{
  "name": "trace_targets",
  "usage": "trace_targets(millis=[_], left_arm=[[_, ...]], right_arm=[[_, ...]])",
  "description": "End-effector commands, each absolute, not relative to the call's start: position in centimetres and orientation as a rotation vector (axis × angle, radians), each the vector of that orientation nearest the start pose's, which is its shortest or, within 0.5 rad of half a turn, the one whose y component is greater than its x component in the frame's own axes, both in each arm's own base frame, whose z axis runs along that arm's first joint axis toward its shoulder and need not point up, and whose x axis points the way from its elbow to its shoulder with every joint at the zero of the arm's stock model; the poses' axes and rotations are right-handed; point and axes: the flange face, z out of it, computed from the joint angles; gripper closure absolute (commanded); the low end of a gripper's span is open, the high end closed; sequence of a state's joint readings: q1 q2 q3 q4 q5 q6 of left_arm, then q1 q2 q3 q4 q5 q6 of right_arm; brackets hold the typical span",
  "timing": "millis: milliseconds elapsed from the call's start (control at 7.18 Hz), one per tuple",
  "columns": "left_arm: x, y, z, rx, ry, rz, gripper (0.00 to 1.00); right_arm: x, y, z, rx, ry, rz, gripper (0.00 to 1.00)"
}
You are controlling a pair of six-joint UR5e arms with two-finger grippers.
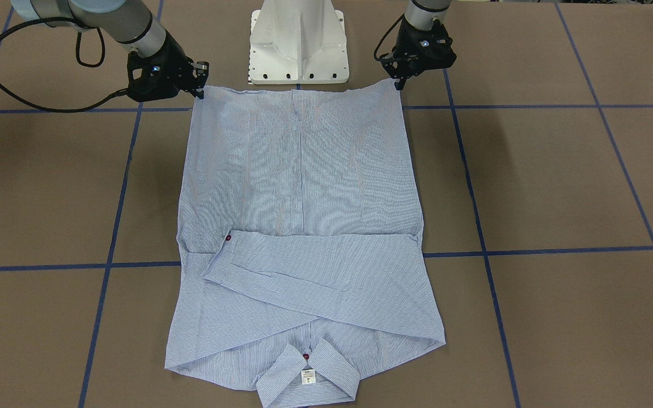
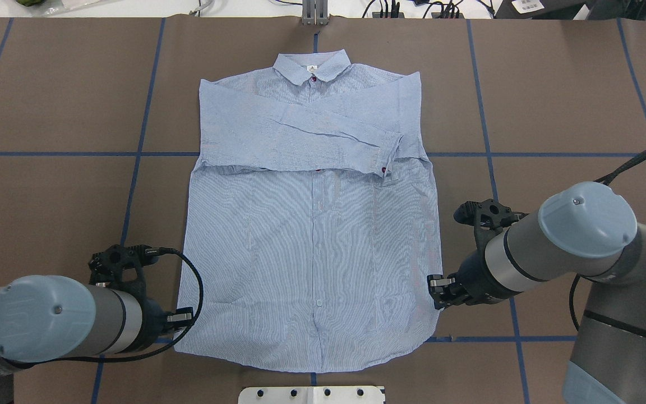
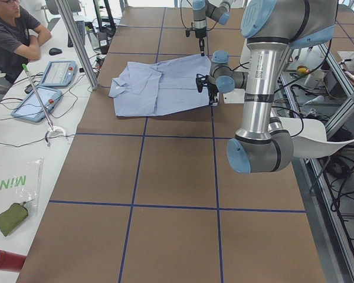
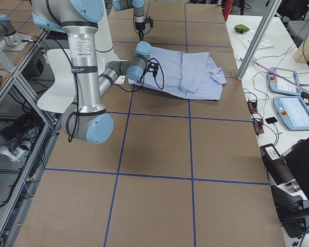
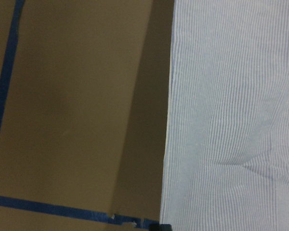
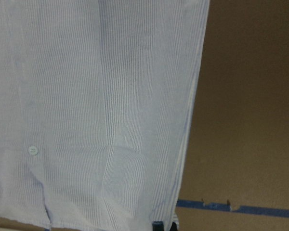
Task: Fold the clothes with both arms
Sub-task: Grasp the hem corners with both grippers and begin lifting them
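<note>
The light blue striped shirt lies front up on the brown table with its hem end lifted, both sleeves folded across the chest, with its collar on the far side from the robot. My left gripper is raised at the shirt's left side edge near the hem and looks shut on it. My right gripper is at the right side edge near the hem and also looks shut on it. In the front-facing view the left gripper and the right gripper meet the two hem corners. The wrist views show cloth and only a dark fingertip at the bottom edge.
The white pedestal base stands just behind the hem. Blue tape lines grid the table. In the exterior left view an operator sits by tablets and a metal post at the table's far edge.
</note>
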State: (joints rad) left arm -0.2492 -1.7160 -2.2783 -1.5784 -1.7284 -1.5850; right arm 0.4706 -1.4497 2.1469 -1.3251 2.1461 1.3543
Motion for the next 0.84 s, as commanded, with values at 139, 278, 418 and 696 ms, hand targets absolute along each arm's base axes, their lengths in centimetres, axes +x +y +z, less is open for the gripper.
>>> trace_targets(millis=[139, 278, 418, 696], left_arm=[[37.4, -20.2, 23.0, -0.128, 0.876, -0.126, 1.0], [37.6, -19.1, 22.5, -0.152, 0.878, -0.098, 1.0], [37.9, -18.8, 22.1, -0.155, 0.885, -0.089, 1.0], [39.2, -19.2, 22.2, -0.134, 0.878, -0.048, 1.0]], right_arm=[[-35.8, -27.2, 26.9, -0.335, -1.138, -0.139, 1.0], [-35.3, -26.9, 26.5, -0.366, -1.152, -0.161, 1.0], [-35.2, -27.0, 26.5, -0.37, -1.156, -0.162, 1.0], [-34.8, -28.9, 27.5, -0.354, -1.142, -0.119, 1.0]])
